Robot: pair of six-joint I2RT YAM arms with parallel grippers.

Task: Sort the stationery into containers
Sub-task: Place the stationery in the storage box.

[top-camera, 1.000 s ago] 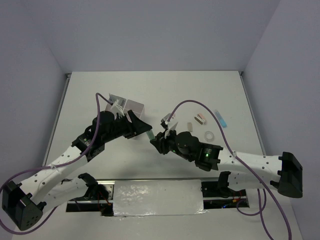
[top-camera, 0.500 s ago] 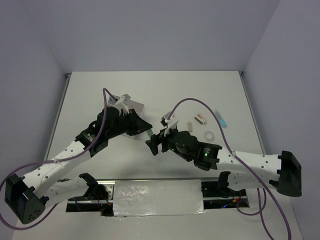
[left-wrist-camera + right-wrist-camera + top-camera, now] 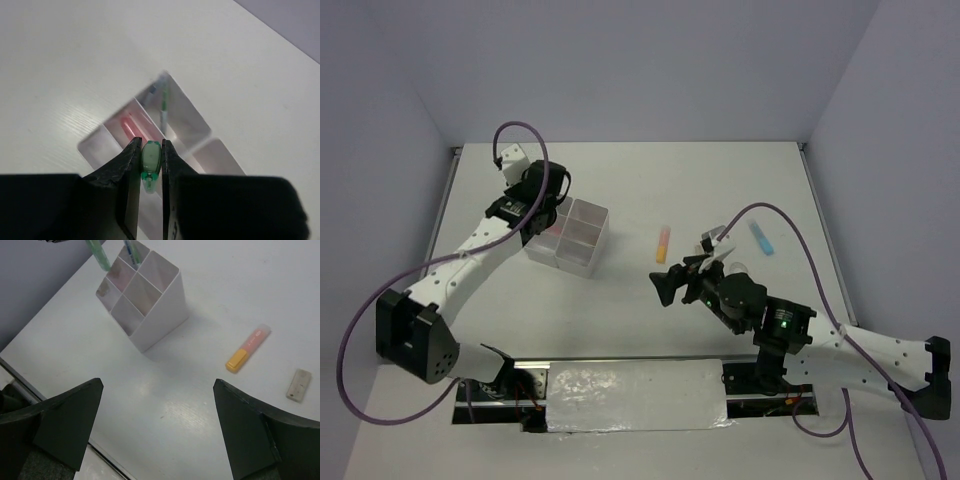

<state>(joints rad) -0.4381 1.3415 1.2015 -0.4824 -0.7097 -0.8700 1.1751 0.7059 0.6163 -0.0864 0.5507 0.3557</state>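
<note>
My left gripper (image 3: 150, 144) is shut on a green marker (image 3: 151, 159), held upright over the translucent six-compartment box (image 3: 192, 116). One compartment holds a pink item (image 3: 128, 127), another a thin green pen (image 3: 164, 104). From above, the left gripper (image 3: 549, 208) hangs over the box's (image 3: 582, 260) far left side. My right gripper (image 3: 669, 286) stands wide open with nothing in it (image 3: 158, 385), high over bare table right of the box (image 3: 162, 315). The right wrist view also shows the green marker (image 3: 98, 255) above the box.
An orange-yellow and pink marker (image 3: 663, 243) (image 3: 247, 348) lies mid-table. A tan eraser (image 3: 299, 385) lies right of it. A blue marker (image 3: 761, 237) and a tape ring (image 3: 740, 268) lie further right. The table's near edge (image 3: 60, 422) runs on the near side of my right gripper.
The left gripper closed on the green marker, the right gripper let go and opened wide. The left arm swung the marker back to over the box; the right arm drew back right.
</note>
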